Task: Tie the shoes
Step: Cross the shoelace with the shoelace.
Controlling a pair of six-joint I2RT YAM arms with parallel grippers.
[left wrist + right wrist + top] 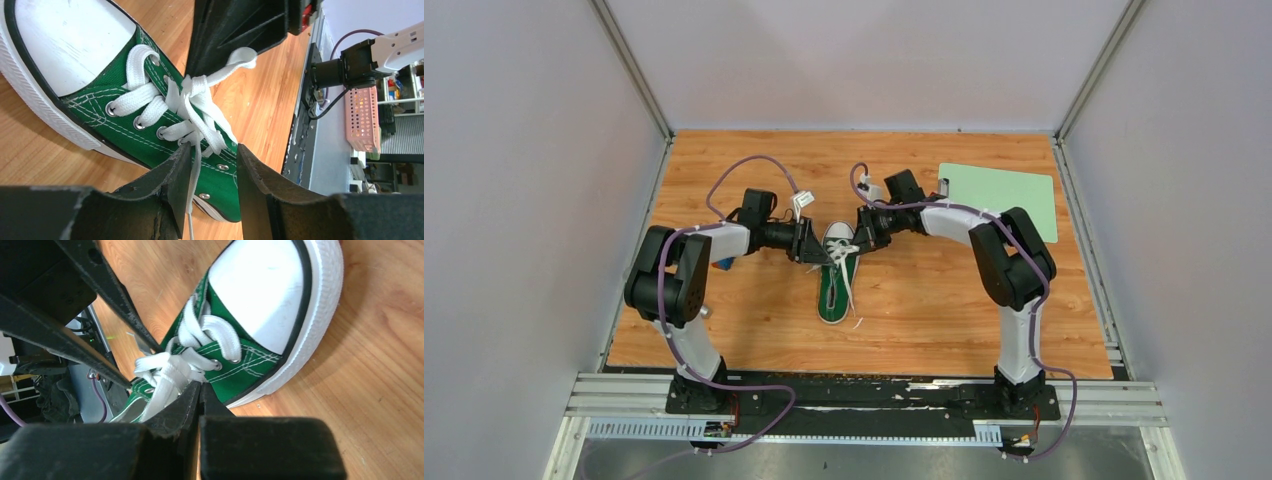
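Pale grey walls (534, 180) close three sides of a wooden worktop (944, 300), and a green mat (1002, 195) lies at its far right corner. From the top view we see the sneaker (832, 297) near the middle of the worktop, between the two arms. Its long axis runs from near to far. The white toe cap points away from the arm bases and the heel points toward them.

In this view both end effectors meet over the front part of the sneaker and cover the eyelets there, so we cannot judge the fingers from above.

The wrist views show more. On the left wrist view, the left end effector (212, 152) has its fingers spread, with one strand of the laces (195, 100) hanging in the gap. On the right wrist view, the right end effector (200, 390) has its fingers pressed together, pinching a flat part of the laces. The exact pinch place is hidden behind one finger. Both wrist views cut off the heel, and a knot-like crossing sits over the tongue.
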